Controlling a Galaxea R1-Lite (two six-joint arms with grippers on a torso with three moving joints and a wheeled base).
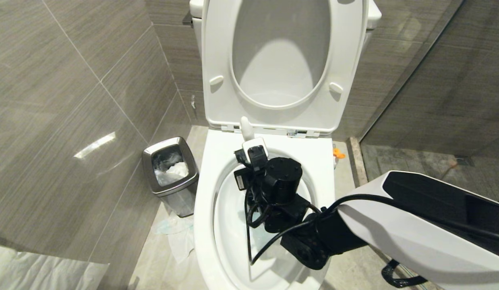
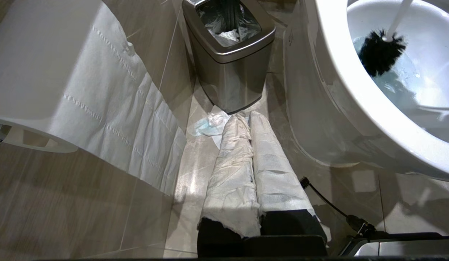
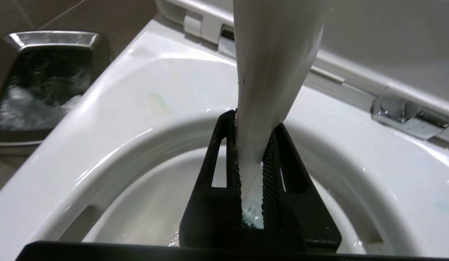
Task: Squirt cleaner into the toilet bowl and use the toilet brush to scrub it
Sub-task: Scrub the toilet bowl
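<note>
Start on your left: a big roll of paper (image 2: pixel 46 72) hangs on the wall, and your left gripper (image 2: pixel 251 123) is parked up above the floor, far from the work. Its two cloth-wrapped fingers (image 2: pixel 233 174) are pressed together and hold nothing. Just ahead of that gripper stands the steel bin (image 1: pixel 170 173), with crumpled paper inside and more on the floor beside it. Next comes the toilet bowl (image 1: pixel 205 201), with its seat and lid tipped up against the tank. Your right gripper (image 3: pixel 251 159) is right over the bowl, and its black fingers (image 3: pixel 269 170) are clamped on the handle of the toilet brush (image 1: pixel 246 128). The handle sticks up past the gripper toward the seat hinge, and the black bristles (image 2: pixel 380 52) hang below it, down in the bowl, at the edge of the water. The water (image 2: pixel 394 79) looks pale blue, so the cleaner seems to be in already. That part looks done. The brush is in the right place, so you are in the scrubbing part now. You cannot tell how much of the bowl has been scrubbed. The brush holder is not in view.
</note>
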